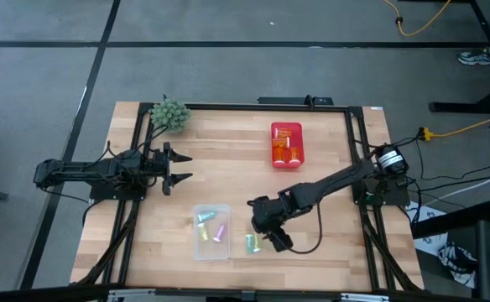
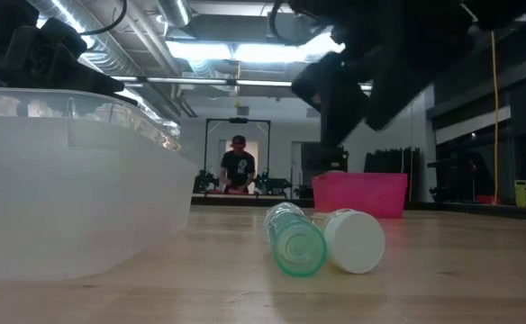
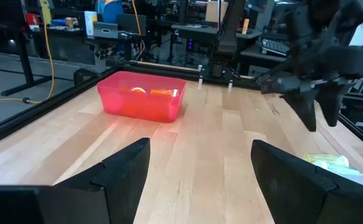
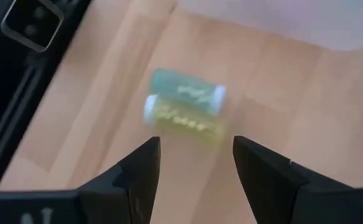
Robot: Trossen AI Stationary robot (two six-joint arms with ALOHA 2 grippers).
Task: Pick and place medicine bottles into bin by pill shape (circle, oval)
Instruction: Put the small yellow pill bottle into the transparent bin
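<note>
Two medicine bottles, one pastel green and one pastel yellow, lie on their sides, side by side, on the table near its near edge; they also show in the right wrist view (image 4: 184, 107) and the low view (image 2: 321, 239). My right gripper (image 1: 272, 237) hovers open just right of and above them, touching nothing. My left gripper (image 1: 180, 166) is open and empty at the table's left. A clear bin (image 1: 211, 232) holds several pastel bottles. A red bin (image 1: 286, 144) at the far side holds orange bottles.
A spiky green ball (image 1: 169, 114) sits at the far left corner. Black frame rails (image 1: 352, 159) run along the table's edges. A cable (image 1: 316, 239) loops on the table by the right arm. A person (image 2: 238, 166) stands in the room beyond the table.
</note>
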